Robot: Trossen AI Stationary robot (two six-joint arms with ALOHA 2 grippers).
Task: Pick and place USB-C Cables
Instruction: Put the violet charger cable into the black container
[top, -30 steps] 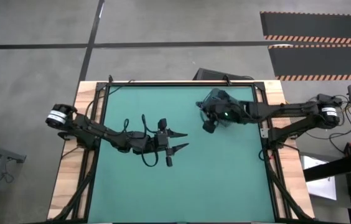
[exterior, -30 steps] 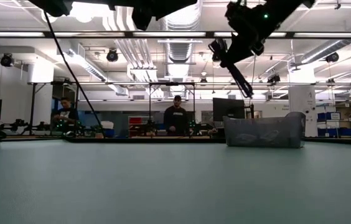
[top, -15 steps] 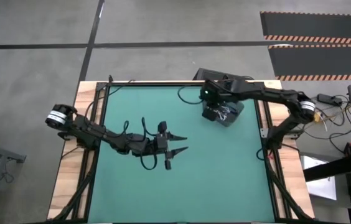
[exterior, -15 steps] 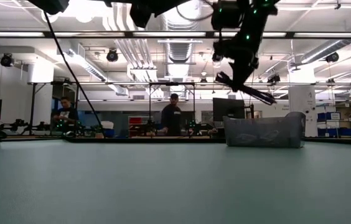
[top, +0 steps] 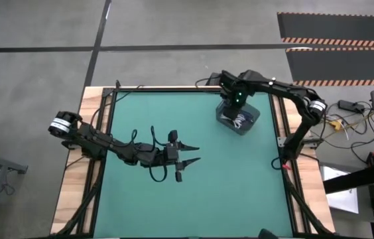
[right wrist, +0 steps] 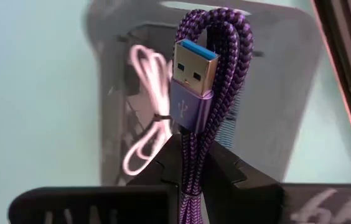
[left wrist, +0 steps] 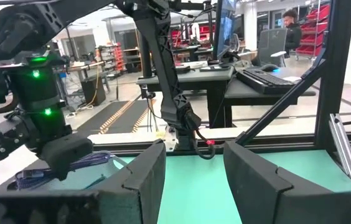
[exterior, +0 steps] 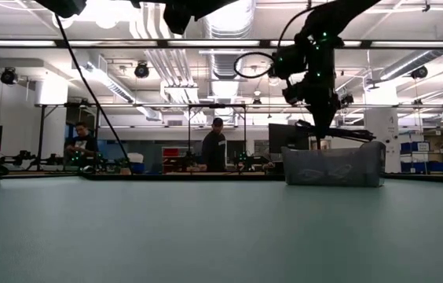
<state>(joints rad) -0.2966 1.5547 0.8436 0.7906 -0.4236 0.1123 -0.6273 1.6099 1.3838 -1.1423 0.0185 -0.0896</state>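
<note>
Above the grey bin, braided purple cable bundle, folded, metal plug showing, pinched between closed right gripper fingers. Inside bin, thin white cable, looped and tied. Half a second ago right gripper higher over bin; now closer to it. At table centre, left gripper, fingers spread, empty.

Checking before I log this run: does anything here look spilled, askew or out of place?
Nothing stands out. The right hand holds a purple braided cable above the grey bin, where a white cable already lies. The left hand waits open over the mat's middle.
</note>
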